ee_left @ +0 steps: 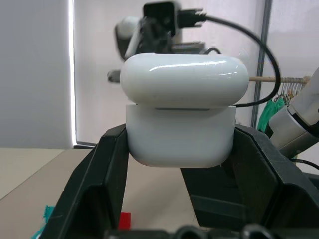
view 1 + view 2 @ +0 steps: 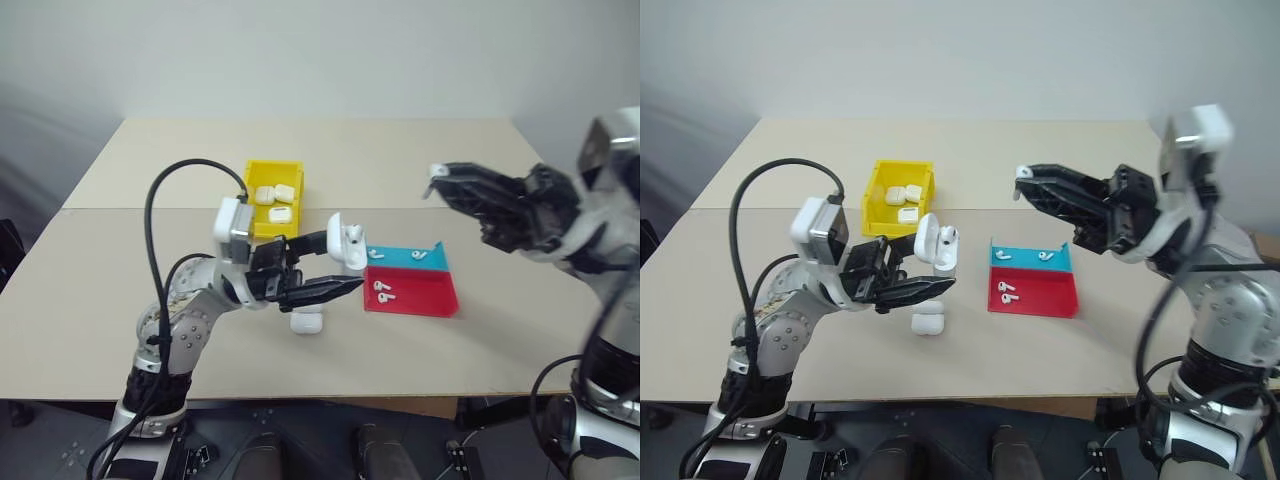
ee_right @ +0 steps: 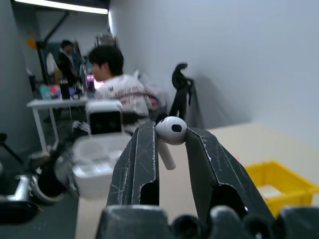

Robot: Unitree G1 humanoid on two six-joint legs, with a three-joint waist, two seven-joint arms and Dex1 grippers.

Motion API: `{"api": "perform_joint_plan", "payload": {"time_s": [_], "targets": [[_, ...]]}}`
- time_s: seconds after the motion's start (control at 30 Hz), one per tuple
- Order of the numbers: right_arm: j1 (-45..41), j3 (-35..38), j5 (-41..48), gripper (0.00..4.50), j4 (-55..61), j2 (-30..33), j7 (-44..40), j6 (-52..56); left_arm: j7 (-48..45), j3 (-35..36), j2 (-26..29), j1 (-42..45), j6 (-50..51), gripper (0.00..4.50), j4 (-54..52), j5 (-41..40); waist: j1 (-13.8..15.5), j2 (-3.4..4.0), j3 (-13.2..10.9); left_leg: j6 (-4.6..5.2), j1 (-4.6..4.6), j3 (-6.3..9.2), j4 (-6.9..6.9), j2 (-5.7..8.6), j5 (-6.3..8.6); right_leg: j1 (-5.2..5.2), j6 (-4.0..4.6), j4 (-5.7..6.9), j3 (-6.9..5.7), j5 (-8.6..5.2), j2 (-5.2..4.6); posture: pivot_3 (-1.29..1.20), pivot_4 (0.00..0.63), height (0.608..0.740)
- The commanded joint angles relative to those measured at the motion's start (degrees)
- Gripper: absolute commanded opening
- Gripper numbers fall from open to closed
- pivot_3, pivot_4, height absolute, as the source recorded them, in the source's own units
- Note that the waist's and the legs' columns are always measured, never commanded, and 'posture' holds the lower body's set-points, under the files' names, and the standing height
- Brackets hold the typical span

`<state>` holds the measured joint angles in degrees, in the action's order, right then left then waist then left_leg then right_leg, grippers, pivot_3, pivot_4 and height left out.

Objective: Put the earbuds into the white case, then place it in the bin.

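Earbuds counted: one (image 3: 171, 130) pinched in right tool (image 2: 1022, 172), two (image 2: 1006, 292) in red tray (image 2: 1060, 300), two in teal tray (image 2: 1025, 266). White case (image 2: 937, 245), lid open, clamped in left tool (image 2: 940, 262) above tabletop (image 2: 1090, 340); three cases in bin (image 2: 876, 195), one (image 2: 928, 322) on tabletop. People seen behind in right wrist view.

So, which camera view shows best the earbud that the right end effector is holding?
The right wrist view: the earbud sits close up, pinched between the two fingers of the right end effector, its stem hanging down. In both eye views it is a tiny white speck at the fingertips.
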<state>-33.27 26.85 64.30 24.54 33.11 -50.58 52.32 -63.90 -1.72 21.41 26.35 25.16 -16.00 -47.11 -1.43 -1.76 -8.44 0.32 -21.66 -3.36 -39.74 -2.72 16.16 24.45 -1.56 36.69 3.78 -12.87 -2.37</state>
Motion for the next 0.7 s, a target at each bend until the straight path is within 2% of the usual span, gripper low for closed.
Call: {"api": "perform_joint_plan", "payload": {"time_s": [0.03,0.13,0.23,0.37,0.7], "targets": [[1.32,0.80,12.51,0.63,6.81,1.70,8.53,1.72,-1.02,-1.13,-0.98,1.99,-1.39,2.78,0.77,1.06,-0.13,0.00,0.00,0.01,0.15,-0.05,0.02,0.00,0.00,-0.13,-0.02,-0.02,0.00,-0.03,0.01,0.00,0.150,0.740],[3.87,-1.75,15.90,0.63,10.06,2.65,12.11,1.08,0.06,-2.06,-2.08,2.51,-1.06,2.78,0.94,1.85,-0.15,0.00,0.00,0.01,0.18,-0.07,0.03,0.00,0.01,-0.18,-0.05,-0.08,0.00,-0.05,0.01,0.00,0.150,0.740],[7.19,-4.66,14.59,0.63,11.46,3.45,12.44,-0.12,1.24,-2.41,-2.92,2.59,-0.71,2.78,0.57,2.39,-0.07,-0.01,0.00,0.07,0.05,-0.04,0.01,0.00,0.04,-0.16,-0.07,-0.20,-0.02,-0.04,0.00,0.00,0.150,0.740],[5.94,-7.59,15.26,0.63,11.77,3.59,14.92,-1.48,2.80,-2.99,-3.36,2.69,0.11,2.78,-0.17,2.64,0.02,-0.01,0.00,0.08,-0.02,0.01,0.01,0.00,0.05,-0.12,-0.09,-0.29,-0.01,-0.01,-0.01,0.00,0.150,0.740],[6.89,-11.21,11.77,0.63,9.64,7.22,11.10,-2.49,1.76,-2.51,-2.79,1.74,-0.23,2.78,-1.08,1.63,0.61,-0.01,0.00,0.17,-0.25,0.03,0.01,-0.03,0.10,-0.11,-0.10,-0.61,-0.18,0.00,-0.01,0.00,0.150,0.740]]}}
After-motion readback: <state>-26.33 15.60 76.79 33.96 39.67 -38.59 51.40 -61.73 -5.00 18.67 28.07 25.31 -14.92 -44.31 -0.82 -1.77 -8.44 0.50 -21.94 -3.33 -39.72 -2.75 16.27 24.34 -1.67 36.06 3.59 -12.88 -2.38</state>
